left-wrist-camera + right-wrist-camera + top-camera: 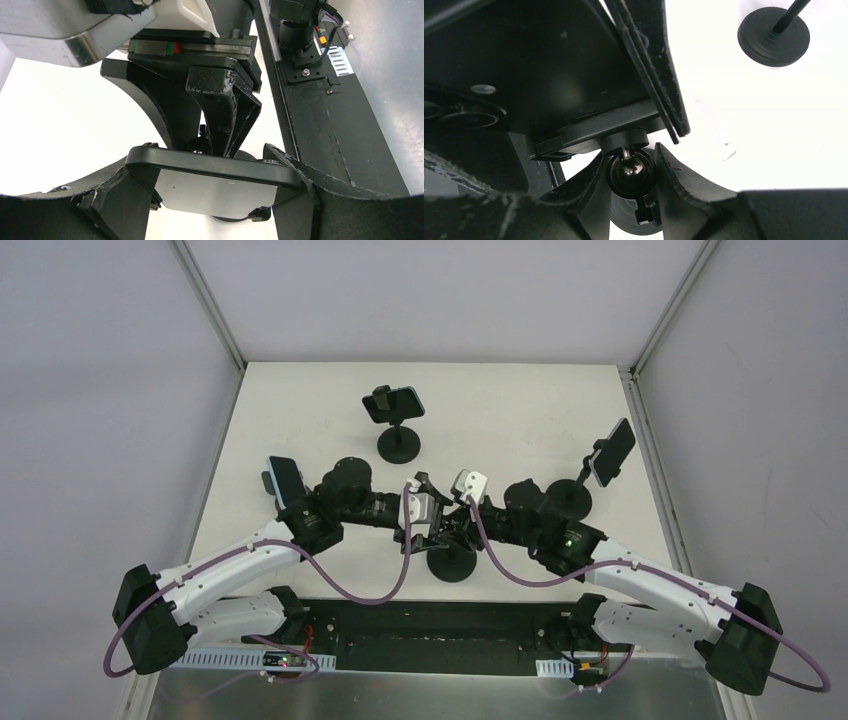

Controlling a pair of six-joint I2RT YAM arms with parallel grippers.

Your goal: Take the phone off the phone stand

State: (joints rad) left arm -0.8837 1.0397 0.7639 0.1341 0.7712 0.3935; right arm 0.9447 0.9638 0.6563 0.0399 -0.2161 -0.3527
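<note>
We found the left gripper (pixel 205 167) clamped across the phone (pixel 212 192), with a finger pressed to each long side. The right gripper (pixel 630 159) was clenched on the ball joint (pixel 630 175) beneath the cradle (pixel 594 132), bracing the phone stand (pixel 450 565). The phone sat seated in that cradle. We judged extraction to be the step in hand. The next move calls for a straight pull clear of the cradle's claws while the right gripper steadies the stand.

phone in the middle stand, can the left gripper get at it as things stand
Likely yes. In the left wrist view the left gripper straddles the phone, fingers seemingly touching both long sides. The right gripper sits lower, closed on the stand's ball joint, so it does not block.
</note>
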